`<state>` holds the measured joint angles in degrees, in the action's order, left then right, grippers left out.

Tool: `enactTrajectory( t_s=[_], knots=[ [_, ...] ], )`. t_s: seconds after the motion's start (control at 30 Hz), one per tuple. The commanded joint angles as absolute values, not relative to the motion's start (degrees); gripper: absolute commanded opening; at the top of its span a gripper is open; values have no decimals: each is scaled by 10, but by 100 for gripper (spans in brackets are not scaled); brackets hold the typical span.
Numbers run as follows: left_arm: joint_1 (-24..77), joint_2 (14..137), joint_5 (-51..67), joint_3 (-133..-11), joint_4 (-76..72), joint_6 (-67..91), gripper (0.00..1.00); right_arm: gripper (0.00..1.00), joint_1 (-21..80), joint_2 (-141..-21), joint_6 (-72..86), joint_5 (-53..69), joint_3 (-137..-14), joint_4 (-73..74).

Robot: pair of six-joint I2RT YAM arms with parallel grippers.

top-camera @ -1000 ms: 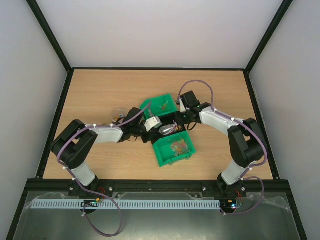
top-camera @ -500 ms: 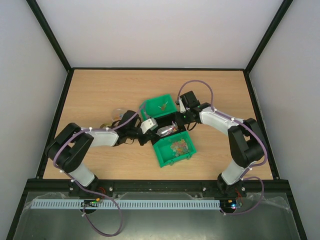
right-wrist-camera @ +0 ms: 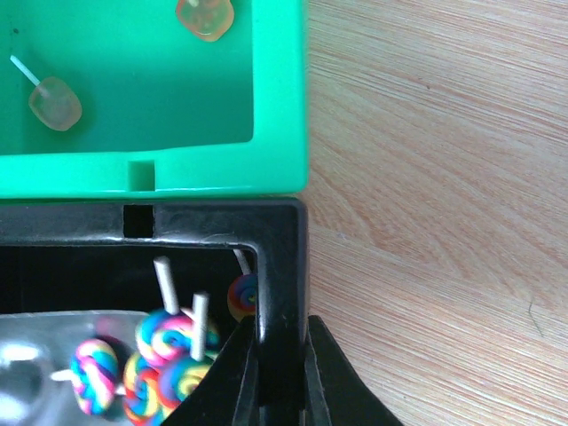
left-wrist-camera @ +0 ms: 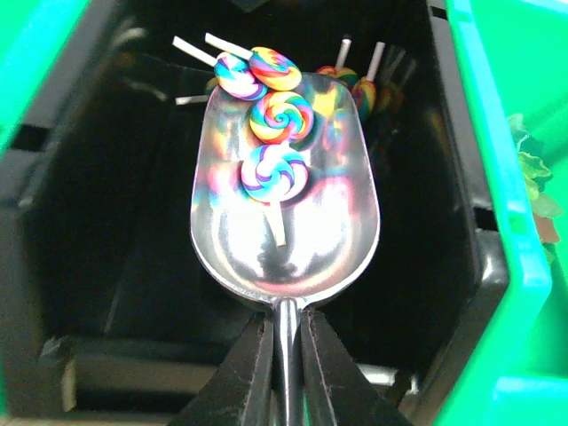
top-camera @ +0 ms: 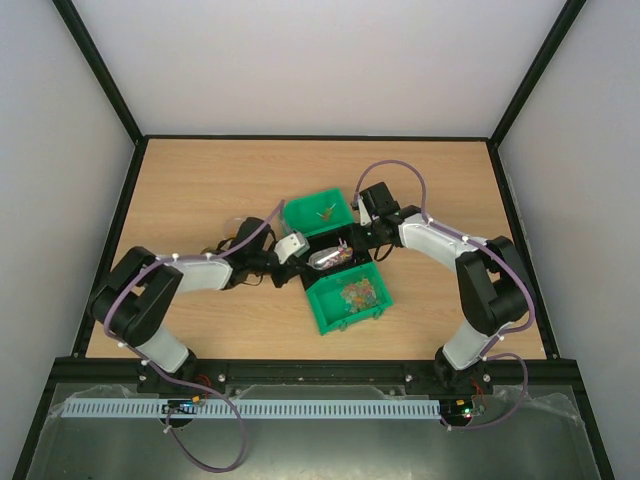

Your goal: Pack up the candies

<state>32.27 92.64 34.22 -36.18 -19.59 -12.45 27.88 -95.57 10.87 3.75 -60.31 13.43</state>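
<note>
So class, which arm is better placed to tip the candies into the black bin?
Left. The left gripper is shut on the scoop handle, candies in its bowl over the black bin. The right gripper is clamped on that bin's wall.

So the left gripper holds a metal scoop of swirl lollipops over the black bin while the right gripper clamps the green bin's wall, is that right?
Not quite. The right gripper clamps the black bin wall, not the green bin; the right wrist view shows it. The rest holds: the left gripper holds the metal scoop of swirl lollipops over the black bin.
</note>
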Motion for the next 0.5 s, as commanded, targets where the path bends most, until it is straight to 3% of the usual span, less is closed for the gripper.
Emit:
enactTrajectory(
  t_s=[0.0, 0.47],
  knots=[
    [301, 895, 356, -352, -178, -162, 2, 1, 277, -934, 106, 25, -601, 138],
    [277, 831, 361, -338, -176, -152, 2, 1, 269, -925, 102, 23, -588, 137]
  ],
)
